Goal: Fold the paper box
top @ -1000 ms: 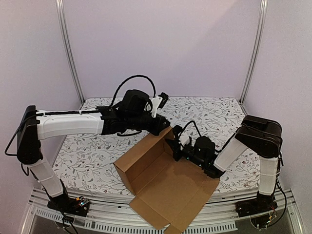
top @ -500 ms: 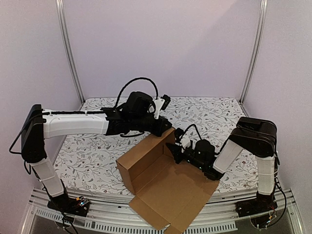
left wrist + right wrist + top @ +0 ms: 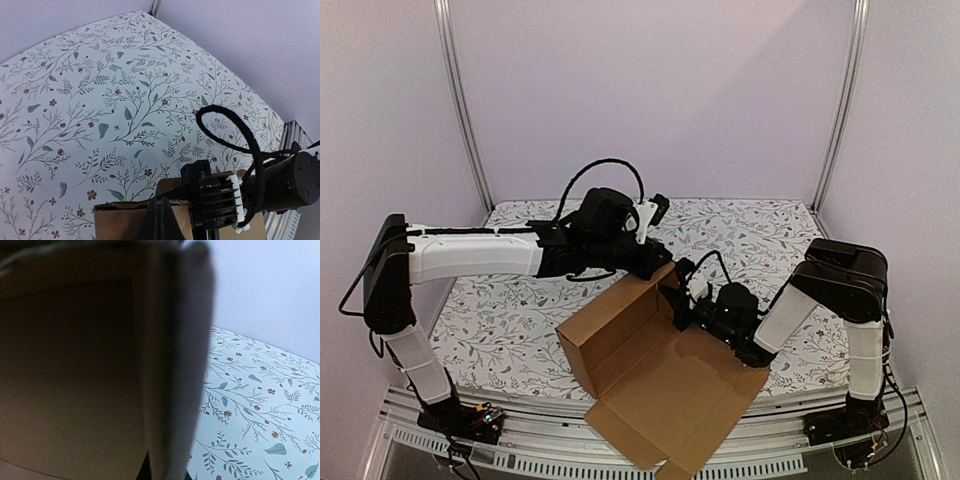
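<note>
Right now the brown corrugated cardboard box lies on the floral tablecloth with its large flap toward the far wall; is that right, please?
Not quite: the top external view shows the brown corrugated cardboard box on the floral tablecloth with its large flap toward the near edge.

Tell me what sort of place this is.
Probably a robotics lab test cell: two arms bolted to a rail at the table edge, aluminium posts framing plain walls, and a lone cardboard box being worked on.
</note>
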`<state>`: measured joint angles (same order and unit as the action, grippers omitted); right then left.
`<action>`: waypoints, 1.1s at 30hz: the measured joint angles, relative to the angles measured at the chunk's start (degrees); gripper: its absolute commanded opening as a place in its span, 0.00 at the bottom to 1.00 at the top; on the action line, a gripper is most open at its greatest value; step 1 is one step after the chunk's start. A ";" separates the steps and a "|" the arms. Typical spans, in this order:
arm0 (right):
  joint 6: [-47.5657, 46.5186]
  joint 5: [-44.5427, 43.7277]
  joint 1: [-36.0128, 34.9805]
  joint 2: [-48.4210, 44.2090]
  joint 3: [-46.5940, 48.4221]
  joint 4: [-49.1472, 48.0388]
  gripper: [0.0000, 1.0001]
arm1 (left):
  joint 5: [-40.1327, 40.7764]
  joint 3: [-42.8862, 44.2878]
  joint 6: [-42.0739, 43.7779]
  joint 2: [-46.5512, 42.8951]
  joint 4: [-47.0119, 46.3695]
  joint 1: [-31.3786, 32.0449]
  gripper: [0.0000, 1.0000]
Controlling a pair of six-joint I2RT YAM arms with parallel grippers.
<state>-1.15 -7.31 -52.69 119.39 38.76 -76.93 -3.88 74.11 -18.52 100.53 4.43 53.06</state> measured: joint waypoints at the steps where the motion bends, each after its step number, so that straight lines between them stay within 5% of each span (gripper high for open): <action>1: -0.02 -0.09 0.00 0.00 0.26 0.22 0.00 | 0.02 0.00 -0.04 0.00 0.00 0.02 0.00; 4: -0.20 -0.09 0.15 0.00 0.39 0.44 0.00 | 0.13 -0.02 -0.17 -0.07 0.11 0.02 0.00; 11: -0.39 -0.28 0.15 0.04 0.76 0.42 0.20 | 0.15 -0.02 -0.39 -0.07 0.11 0.02 0.00; 22: -1.05 -1.18 0.15 0.04 1.92 0.33 0.23 | 0.13 -0.07 -0.42 -0.09 0.11 0.07 0.00; 24: -1.03 -1.22 0.15 0.02 2.45 0.31 0.18 | 0.15 -0.17 -0.42 -0.15 0.09 0.07 0.00; 26: -0.96 -1.27 0.15 0.02 2.80 0.33 0.00 | 0.17 -0.22 -0.42 -0.17 0.07 0.07 0.00; 33: -1.33 -1.20 0.09 0.02 2.99 0.37 0.00 | 0.26 -0.28 -0.57 -0.22 0.00 0.09 0.00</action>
<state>-2.48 -8.51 -52.60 119.42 41.76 -76.55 -3.62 73.82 -19.09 100.31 4.43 53.15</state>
